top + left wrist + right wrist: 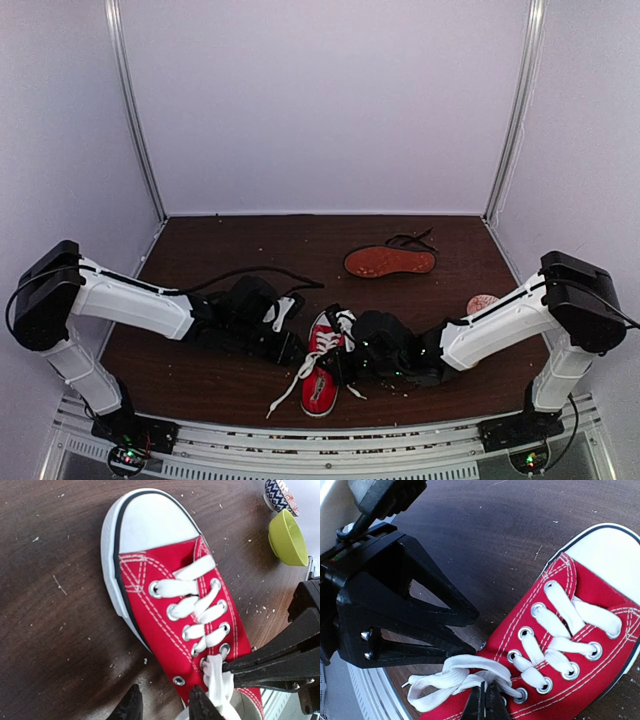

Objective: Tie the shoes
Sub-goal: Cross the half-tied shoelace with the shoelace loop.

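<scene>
Leftmost, the left claw [165,707] hovers with fingers apart, gripping nothing, beside the red sneaker [321,372], which stands near the tabletop's [200,385] front edge. The right claw [485,705] is pinched together on its white lace [450,677]. Farther back right, the black shoe [390,262] lies sole-up.

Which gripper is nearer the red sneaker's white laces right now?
Right. The right gripper is shut on the white laces at the red sneaker's top eyelets. The left gripper is open just beside them, over the sneaker's side. Whether it touches them is unclear.
</scene>
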Controlling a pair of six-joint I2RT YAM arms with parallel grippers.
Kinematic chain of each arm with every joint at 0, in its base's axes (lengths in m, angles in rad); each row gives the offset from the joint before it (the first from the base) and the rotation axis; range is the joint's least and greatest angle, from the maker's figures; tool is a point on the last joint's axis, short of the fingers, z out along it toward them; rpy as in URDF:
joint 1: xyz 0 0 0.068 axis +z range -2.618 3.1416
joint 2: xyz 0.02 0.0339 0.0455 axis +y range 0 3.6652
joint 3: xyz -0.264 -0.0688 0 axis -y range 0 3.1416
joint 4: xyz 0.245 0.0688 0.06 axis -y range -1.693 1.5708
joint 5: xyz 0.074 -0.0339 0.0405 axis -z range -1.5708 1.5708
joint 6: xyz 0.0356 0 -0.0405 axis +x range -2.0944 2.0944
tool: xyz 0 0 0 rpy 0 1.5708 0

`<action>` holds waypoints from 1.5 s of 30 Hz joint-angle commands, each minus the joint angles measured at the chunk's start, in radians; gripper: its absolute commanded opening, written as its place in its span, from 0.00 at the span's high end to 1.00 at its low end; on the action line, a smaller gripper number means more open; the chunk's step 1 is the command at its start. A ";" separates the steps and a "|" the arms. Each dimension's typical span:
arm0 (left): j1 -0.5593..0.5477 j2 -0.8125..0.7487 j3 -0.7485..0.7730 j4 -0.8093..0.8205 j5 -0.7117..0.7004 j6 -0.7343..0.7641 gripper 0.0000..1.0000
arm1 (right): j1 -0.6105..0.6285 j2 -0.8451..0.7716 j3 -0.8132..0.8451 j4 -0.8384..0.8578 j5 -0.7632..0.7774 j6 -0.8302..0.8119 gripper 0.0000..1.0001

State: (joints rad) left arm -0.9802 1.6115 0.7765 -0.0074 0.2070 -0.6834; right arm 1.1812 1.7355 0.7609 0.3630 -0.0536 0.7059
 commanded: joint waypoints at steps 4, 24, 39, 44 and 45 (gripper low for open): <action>0.023 0.024 -0.005 0.166 0.084 -0.001 0.65 | -0.006 -0.003 -0.012 -0.005 -0.001 0.000 1.00; 0.037 0.089 -0.082 0.374 0.217 -0.068 0.65 | -0.006 -0.007 -0.014 -0.006 -0.004 -0.002 1.00; 0.037 0.076 -0.110 0.446 0.248 -0.085 0.56 | -0.006 -0.004 -0.012 -0.003 -0.010 -0.002 1.00; 0.037 0.101 -0.119 0.493 0.282 -0.103 0.60 | -0.005 -0.004 -0.008 -0.002 -0.012 -0.003 1.00; 0.037 0.106 -0.121 0.502 0.289 -0.107 0.62 | -0.006 -0.004 -0.008 -0.004 -0.012 -0.003 1.00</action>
State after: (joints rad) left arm -0.9375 1.6924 0.6693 0.4049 0.4232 -0.7753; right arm 1.1801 1.7355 0.7605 0.3626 -0.0635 0.7059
